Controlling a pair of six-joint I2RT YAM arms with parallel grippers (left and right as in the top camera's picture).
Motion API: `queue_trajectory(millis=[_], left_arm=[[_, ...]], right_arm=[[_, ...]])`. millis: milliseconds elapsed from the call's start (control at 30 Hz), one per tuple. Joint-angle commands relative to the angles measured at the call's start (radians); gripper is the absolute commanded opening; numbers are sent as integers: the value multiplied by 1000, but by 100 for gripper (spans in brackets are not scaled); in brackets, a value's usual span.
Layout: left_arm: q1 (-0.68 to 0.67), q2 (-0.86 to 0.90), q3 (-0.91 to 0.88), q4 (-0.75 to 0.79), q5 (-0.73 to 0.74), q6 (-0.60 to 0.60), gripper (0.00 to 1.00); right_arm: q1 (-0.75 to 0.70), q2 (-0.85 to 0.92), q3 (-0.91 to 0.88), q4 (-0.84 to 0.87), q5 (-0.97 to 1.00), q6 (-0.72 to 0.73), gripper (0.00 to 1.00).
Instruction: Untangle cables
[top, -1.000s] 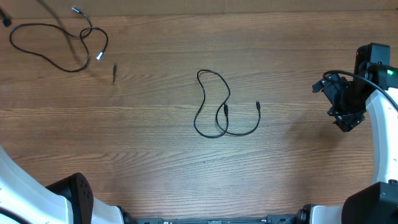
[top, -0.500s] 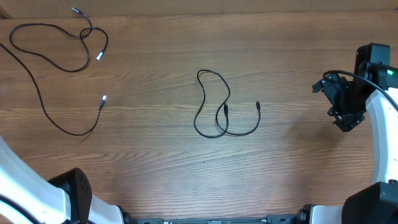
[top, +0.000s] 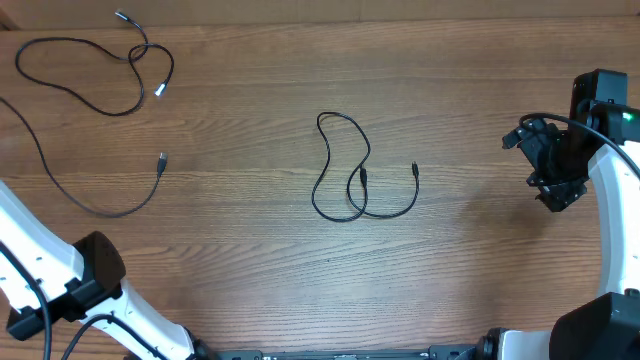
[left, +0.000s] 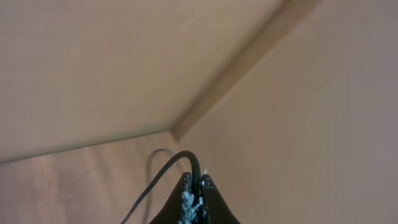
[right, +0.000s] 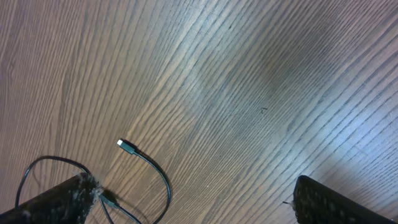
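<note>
the left gripper (left: 196, 180) has its fingers pressed together on a thin black cord, the held cable (left: 163, 172), which rises from the pinch in a short arch and drops away to the left in the left wrist view. behind it are only pale flat panels (left: 298, 112) meeting at a seam, with a strip of wood grain low on the left. in the overhead view this gripper is out of frame; only the white and black left arm (top: 92, 268) shows at the lower left corner.

the held cable runs in from the left edge of the wooden table (top: 480, 90), sweeps down and round in a wide curve, and ends in a small silver plug lying on the table, left of centre.

the right gripper (right: 191, 184) stands wide open, fingers far apart at the two lower corners of its wrist view, with nothing between them but the wood below and part of the middle cable on it. it sits at the right edge of the table, well apart from every cord.

the middle cable (top: 383, 216) lies loose at the table's centre, a tall narrow loop crossing a wider low one, its two plug ends near each other. one plug end and part of it show in the right wrist view.

the far cable (top: 105, 113) lies in the top left corner as a loose loop with a small twist at its right side, apart from the held cable below it.
</note>
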Motion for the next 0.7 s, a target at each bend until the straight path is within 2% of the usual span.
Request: queue_trajectory(millis=[0, 133, 300, 333, 467, 667], left_arm=[[36, 61, 6, -22, -19, 75, 4], [40, 134, 6, -63, 11, 137, 4], [39, 235, 6, -184, 2, 137, 4], [39, 256, 6, -220, -23, 127, 4], [54, 319, 6, -363, -125, -48, 4], [88, 372, 6, -398, -124, -50, 4]], right_arm=[[-2, 3, 9, 2, 10, 4, 100], [-2, 3, 9, 2, 10, 4, 100], [-2, 3, 9, 2, 10, 4, 100], [-2, 3, 9, 2, 10, 4, 100], [-2, 3, 9, 2, 10, 4, 100], [-2, 3, 9, 2, 10, 4, 100]])
